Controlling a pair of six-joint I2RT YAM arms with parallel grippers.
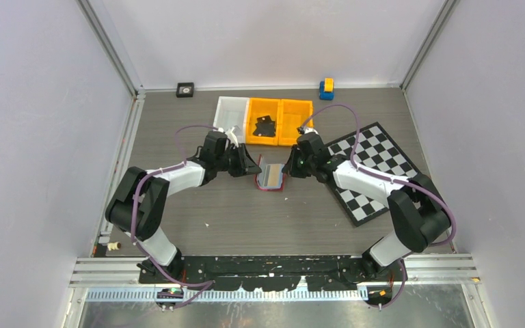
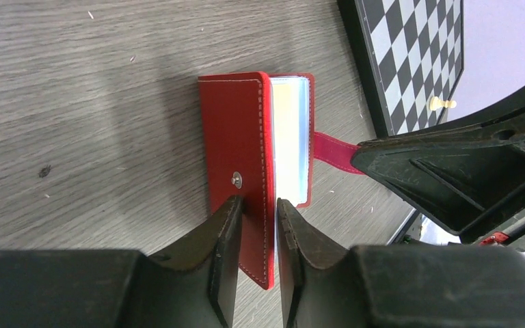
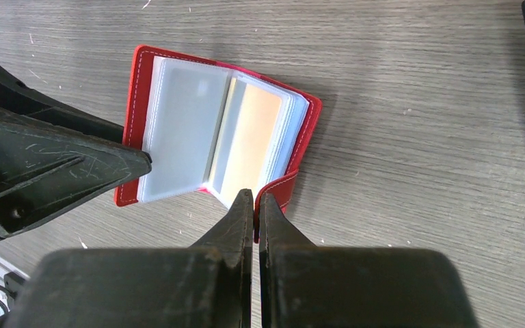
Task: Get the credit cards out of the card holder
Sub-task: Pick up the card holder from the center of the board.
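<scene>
The red card holder (image 1: pixel 271 176) (image 2: pixel 236 137) (image 3: pixel 191 130) lies open mid-table between both arms. A tan credit card (image 3: pixel 249 143) (image 2: pixel 284 130) shows inside one of its clear sleeves. My left gripper (image 1: pixel 249 166) (image 2: pixel 258 205) has its jaws a little apart, one on each side of the left cover just below the snap stud. My right gripper (image 1: pixel 288 169) (image 3: pixel 255 197) is shut on the holder's red strap. In the left wrist view the holder's red strap (image 2: pixel 335 152) runs up to the right arm's fingers.
A chequered board (image 1: pixel 376 171) lies right of the holder, with a white pawn (image 2: pixel 441 104) on it. Behind stand a white bin (image 1: pixel 231 113) and orange bins (image 1: pixel 294 121) with black pieces. A blue-and-yellow toy (image 1: pixel 326 87) and a small black block (image 1: pixel 185 89) sit by the back wall.
</scene>
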